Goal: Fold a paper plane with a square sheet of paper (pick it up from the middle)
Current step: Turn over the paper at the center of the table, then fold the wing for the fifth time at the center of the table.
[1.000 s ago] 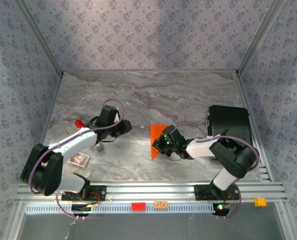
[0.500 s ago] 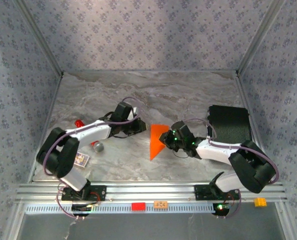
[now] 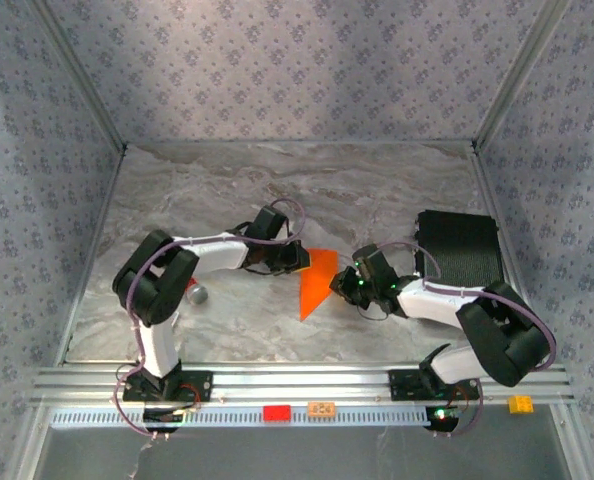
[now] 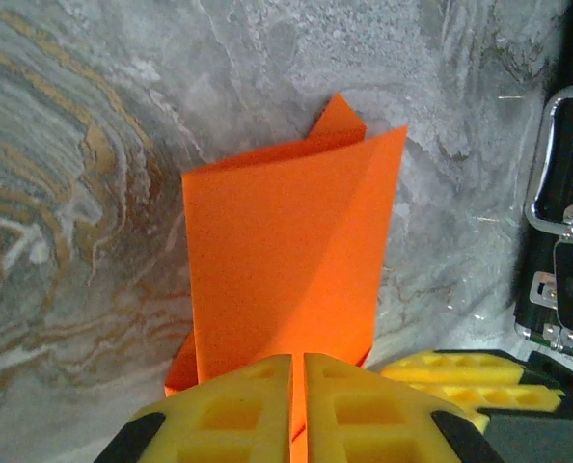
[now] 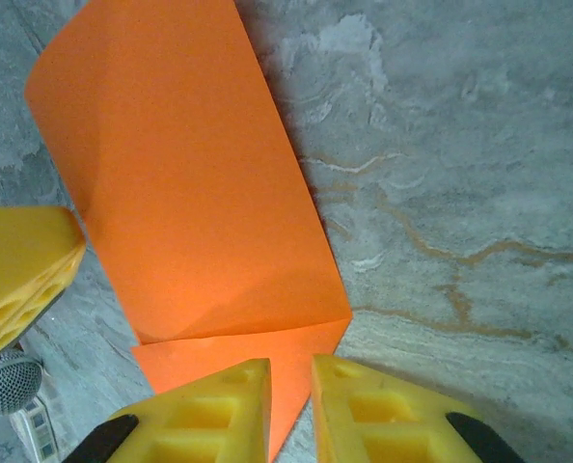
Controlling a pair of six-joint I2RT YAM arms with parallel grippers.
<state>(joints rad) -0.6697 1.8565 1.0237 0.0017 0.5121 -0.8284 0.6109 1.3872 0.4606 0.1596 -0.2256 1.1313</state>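
Observation:
The square sheet of paper (image 3: 317, 283) is bright orange and lies mid-table, folded over with a triangular flap, not a slim dart. My left gripper (image 3: 295, 260) has reached its upper left edge. In the left wrist view the left gripper (image 4: 298, 359) is shut on the sheet (image 4: 286, 260), with orange showing in the thin slit between the yellow fingers. My right gripper (image 3: 345, 285) is at the sheet's right side. In the right wrist view the right gripper (image 5: 291, 365) has its jaws a little apart over the pointed corner of the sheet (image 5: 190, 193), not pinching it.
A black case (image 3: 460, 250) stands at the right, close behind the right arm. A red cylinder with a grey tip (image 3: 195, 293) lies left of the paper beside the left arm. Small red (image 3: 276, 412) and orange (image 3: 321, 408) blocks sit on the front rail.
The left arm swung right from the red cylinder to the paper and closed on its edge. The right gripper drew back slightly to the right and its jaws parted.

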